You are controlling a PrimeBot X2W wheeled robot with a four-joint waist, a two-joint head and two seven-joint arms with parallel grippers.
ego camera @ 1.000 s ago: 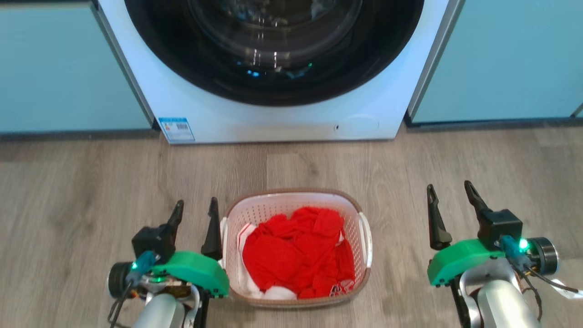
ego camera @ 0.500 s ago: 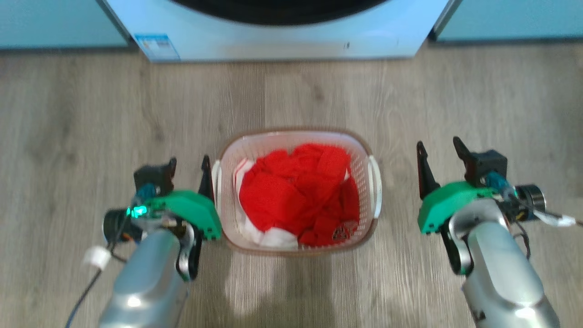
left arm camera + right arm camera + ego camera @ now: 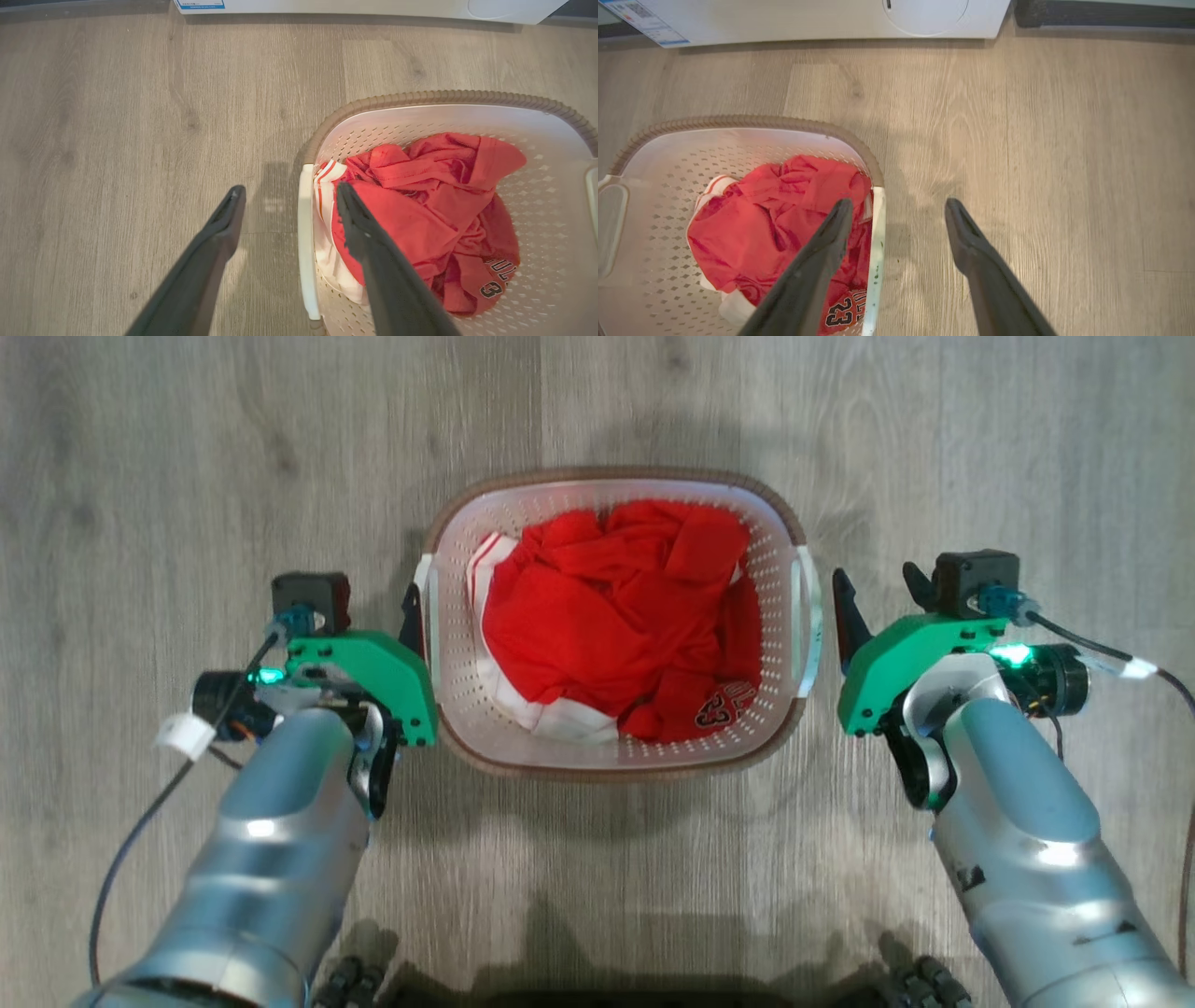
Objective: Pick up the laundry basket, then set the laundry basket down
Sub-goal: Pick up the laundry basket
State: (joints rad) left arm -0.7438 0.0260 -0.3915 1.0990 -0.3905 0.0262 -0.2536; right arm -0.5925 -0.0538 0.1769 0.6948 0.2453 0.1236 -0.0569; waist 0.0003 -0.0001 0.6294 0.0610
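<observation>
Right hand now sits nearer laundry basket.

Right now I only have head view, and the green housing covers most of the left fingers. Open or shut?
Observer: Open. In left wrist view the left gripper has its fingers spread, with the left handle of the laundry basket showing in the gap.
Operator: Down at handle height?
Observer: Cannot tell. In that view the inner finger overlaps the red clothes in the basket.
Operator: Right side?
Observer: Right wrist view: the right gripper is open too, the right handle in its gap.
</observation>
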